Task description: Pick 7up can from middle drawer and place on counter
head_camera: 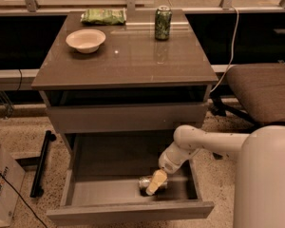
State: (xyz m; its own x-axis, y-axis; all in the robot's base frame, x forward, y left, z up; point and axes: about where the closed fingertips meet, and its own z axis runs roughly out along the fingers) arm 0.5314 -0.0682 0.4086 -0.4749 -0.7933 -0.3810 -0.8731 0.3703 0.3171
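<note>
Gripper (155, 181) in drawer (109, 190), on tipped 7up can (144, 182); grip state unclear. Center across can body before lifting to counter (128, 56).

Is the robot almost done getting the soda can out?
Not yet. The drawer is already open. The pincer is down at the soda can, which lies on its side in the drawer. Lifting it and setting it on the counter is left.
</note>
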